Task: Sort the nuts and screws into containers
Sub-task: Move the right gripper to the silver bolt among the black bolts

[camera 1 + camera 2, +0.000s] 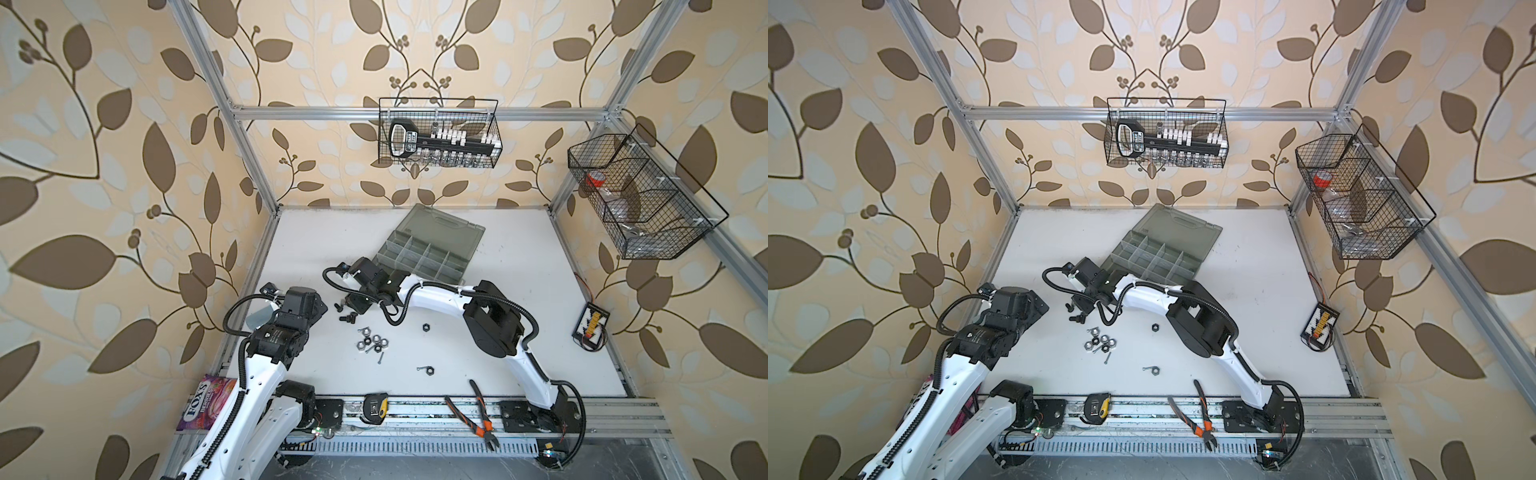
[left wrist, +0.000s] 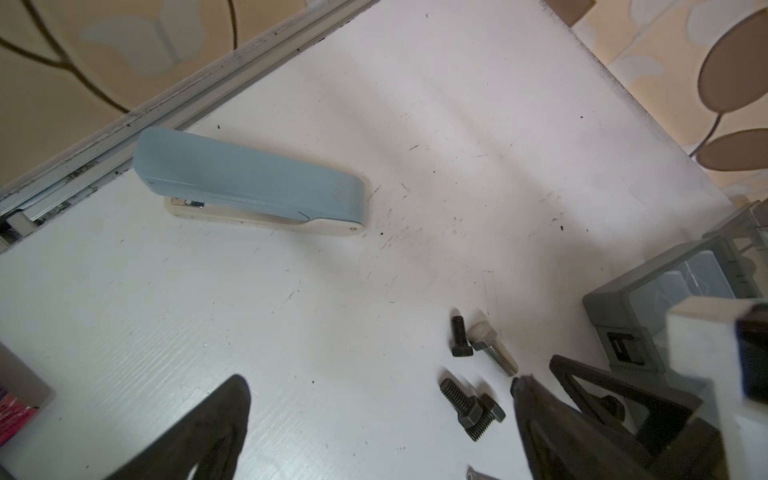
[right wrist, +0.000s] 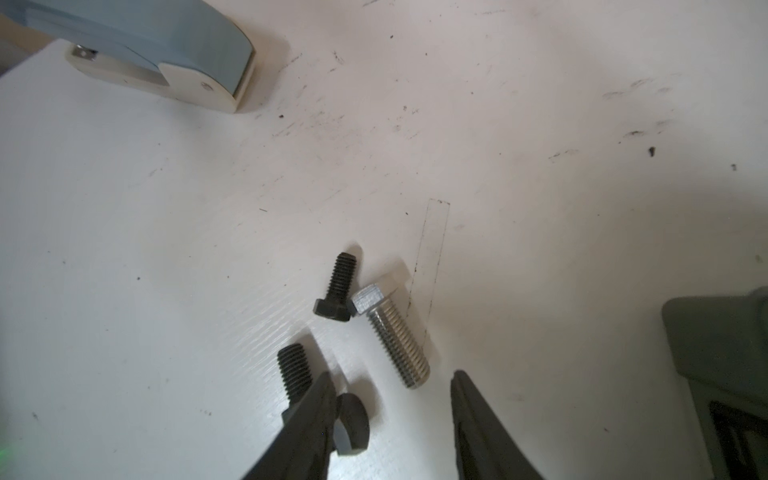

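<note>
Pickup step. Right gripper (image 3: pixel 391 374), jaws spread and empty, hovers by the silver bolt (image 3: pixel 392 332); left gripper (image 2: pixel 378 379) is spread too. Likely next: straddle the shank, close, carry to the box (image 1: pixel 409 259).

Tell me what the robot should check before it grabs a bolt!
1. Right claw open: ok, nothing held.
2. Silver bolt within reach: ok, just ahead of the tips.
3. Black bolt clear of the fingers: not ok, one finger covers part.
4. Box lid open: ok.
5. Left claw out of the way: cannot tell, it hangs close by, open.
</note>
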### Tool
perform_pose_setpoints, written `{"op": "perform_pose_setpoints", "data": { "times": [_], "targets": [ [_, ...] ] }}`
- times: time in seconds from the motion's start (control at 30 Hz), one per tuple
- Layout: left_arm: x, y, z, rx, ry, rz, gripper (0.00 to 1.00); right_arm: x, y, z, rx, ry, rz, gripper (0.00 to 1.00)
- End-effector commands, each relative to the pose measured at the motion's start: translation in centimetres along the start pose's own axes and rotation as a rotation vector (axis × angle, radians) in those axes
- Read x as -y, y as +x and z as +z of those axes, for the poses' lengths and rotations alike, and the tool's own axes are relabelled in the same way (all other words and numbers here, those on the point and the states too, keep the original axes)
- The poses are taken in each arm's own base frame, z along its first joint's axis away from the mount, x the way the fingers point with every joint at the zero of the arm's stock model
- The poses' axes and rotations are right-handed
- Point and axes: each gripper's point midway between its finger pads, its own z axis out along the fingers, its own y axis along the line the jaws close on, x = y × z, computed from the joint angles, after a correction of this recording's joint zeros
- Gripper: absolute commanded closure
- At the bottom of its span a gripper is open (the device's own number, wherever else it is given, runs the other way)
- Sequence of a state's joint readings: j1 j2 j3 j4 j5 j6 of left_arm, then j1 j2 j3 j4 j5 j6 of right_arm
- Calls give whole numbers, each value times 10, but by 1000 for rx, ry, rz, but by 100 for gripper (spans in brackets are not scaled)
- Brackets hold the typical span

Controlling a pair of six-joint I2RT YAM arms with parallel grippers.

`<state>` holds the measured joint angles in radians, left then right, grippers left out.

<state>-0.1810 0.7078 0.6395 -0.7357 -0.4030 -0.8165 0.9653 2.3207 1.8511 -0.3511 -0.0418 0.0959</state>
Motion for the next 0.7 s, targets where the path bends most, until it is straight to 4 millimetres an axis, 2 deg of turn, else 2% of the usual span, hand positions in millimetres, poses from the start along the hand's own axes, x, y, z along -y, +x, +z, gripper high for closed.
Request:
{"op": "perform_pose_setpoints", "data": {
  "times": [0.0, 0.17, 0.47, 0.67],
  "targets": [
    [-11, -4, 0, 28, -47, -16, 1, -8, 8, 14, -38, -12, -48, 47],
    [-11, -6, -1, 35, -42, -19, 1, -2, 17, 28, -65, 17, -63, 46],
    [-11, -8, -3, 41, -36, -19, 1, 0, 20, 39, -73, 31, -70, 53],
    [-10, -9, -4, 44, -35, -18, 1, 2, 29, 49, -96, 30, -75, 59]
  ]
}}
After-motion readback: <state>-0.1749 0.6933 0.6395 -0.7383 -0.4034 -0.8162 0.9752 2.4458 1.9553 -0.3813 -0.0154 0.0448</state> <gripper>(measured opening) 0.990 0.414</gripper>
